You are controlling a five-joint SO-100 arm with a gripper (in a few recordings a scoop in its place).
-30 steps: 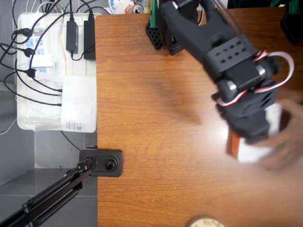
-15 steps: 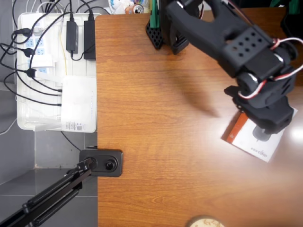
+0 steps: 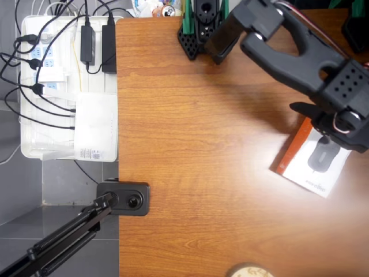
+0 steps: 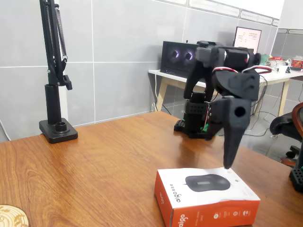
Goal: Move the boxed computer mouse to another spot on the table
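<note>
Boxed computer mouse (image 4: pixel 207 196) lay flat on the table (image 3: pixel 190 144), picture face up, orange-red side toward the fixed camera, at about four o'clock in the overhead view. Just above its far edge hung the gripper (image 4: pixel 229 161), pointing down, free of the box; finger spread impossible to tell.

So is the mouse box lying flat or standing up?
Lying flat. The boxed computer mouse rests on the table, its mouse picture facing up, orange side showing.
</note>
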